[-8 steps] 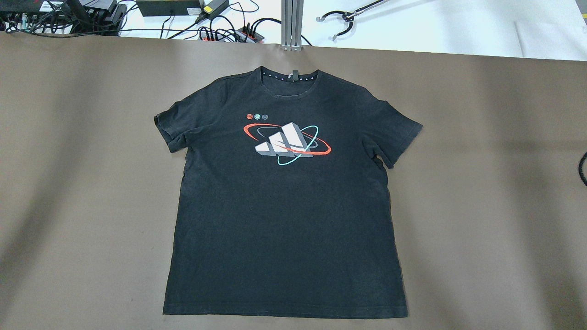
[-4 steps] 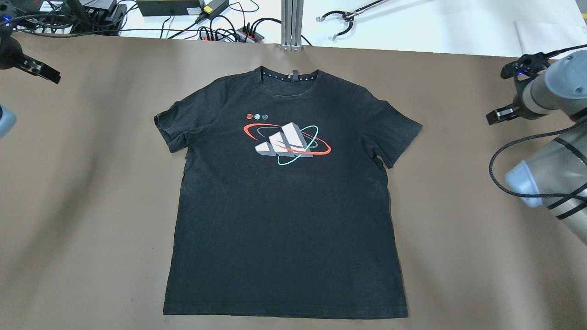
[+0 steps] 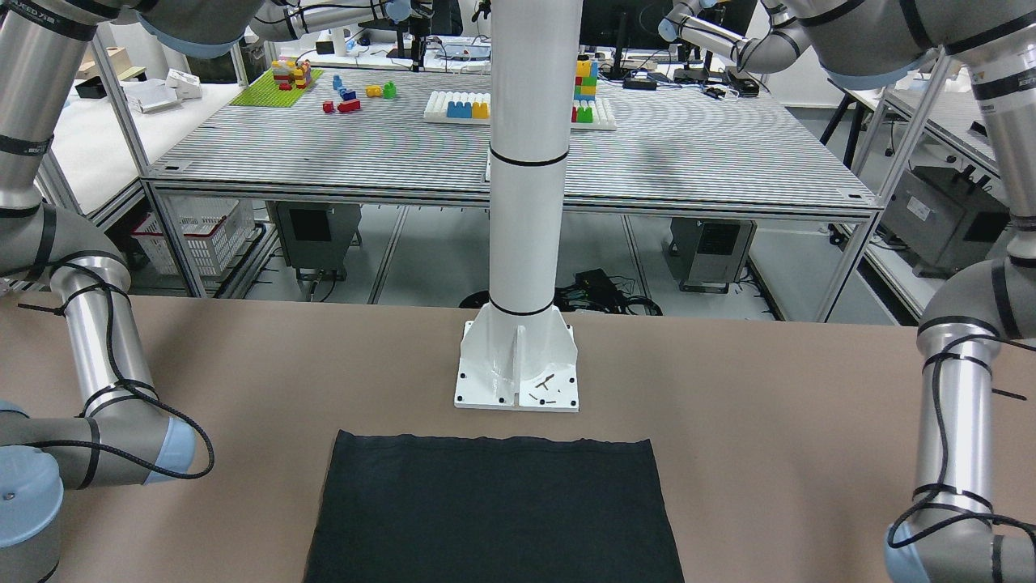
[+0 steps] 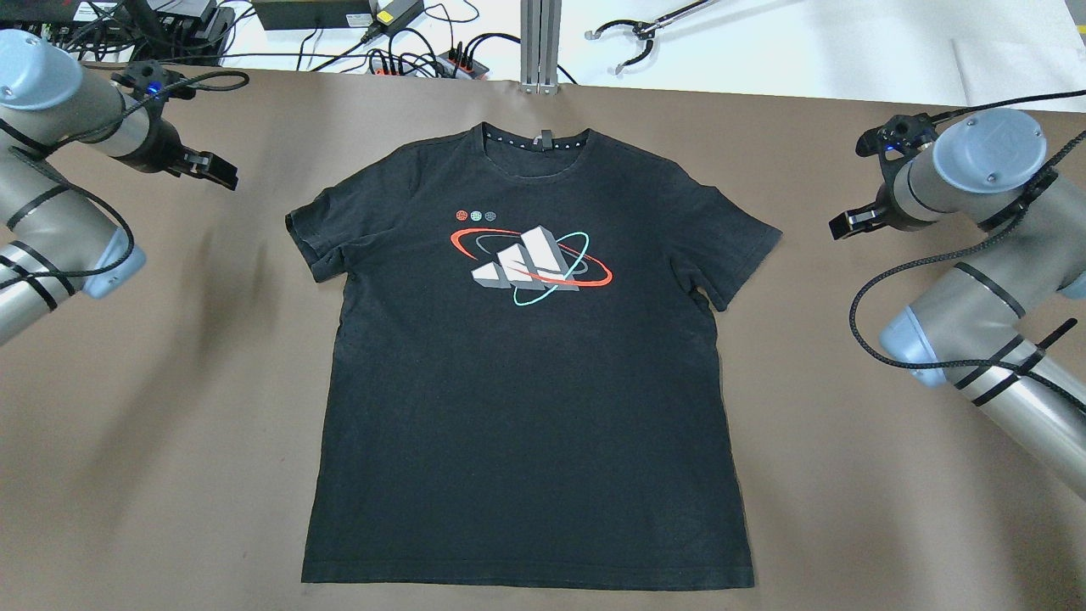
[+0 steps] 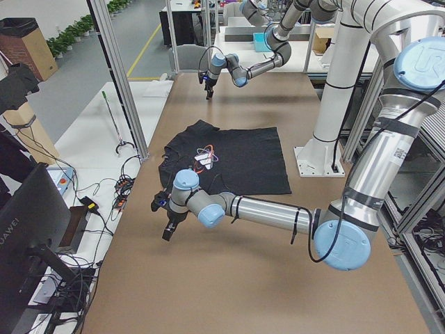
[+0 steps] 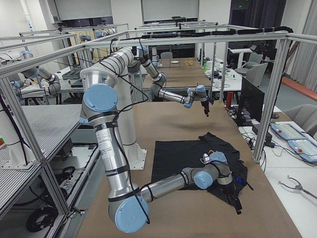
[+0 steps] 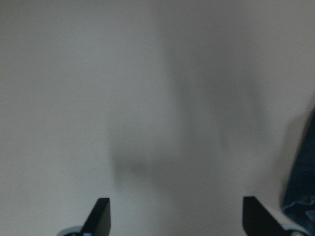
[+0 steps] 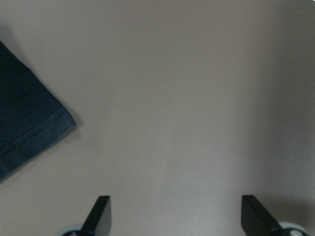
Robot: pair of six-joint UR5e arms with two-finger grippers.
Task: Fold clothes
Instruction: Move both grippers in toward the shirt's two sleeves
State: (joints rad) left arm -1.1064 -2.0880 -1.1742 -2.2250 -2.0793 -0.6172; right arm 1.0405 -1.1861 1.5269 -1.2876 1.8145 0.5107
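Note:
The clothes are one black T-shirt (image 4: 526, 407) with a white, red and teal print, lying flat on the brown table, collar at the far side. The front-facing view shows only its plain hem part (image 3: 494, 510). My left gripper (image 4: 216, 172) is open and empty, over bare table left of the left sleeve. The sleeve edge shows at the right of the left wrist view (image 7: 302, 182). My right gripper (image 4: 848, 223) is open and empty, right of the right sleeve. That sleeve's corner shows in the right wrist view (image 8: 24, 123).
The white pillar's base plate (image 3: 518, 372) stands on the table just behind the shirt's hem. Cables and power strips (image 4: 407, 59), an aluminium post (image 4: 540, 42) and a grabber tool (image 4: 636, 38) lie beyond the table's far edge.
Both arms have come into the overhead view from the sides and moved inward toward the sleeves. The shirt has not moved.

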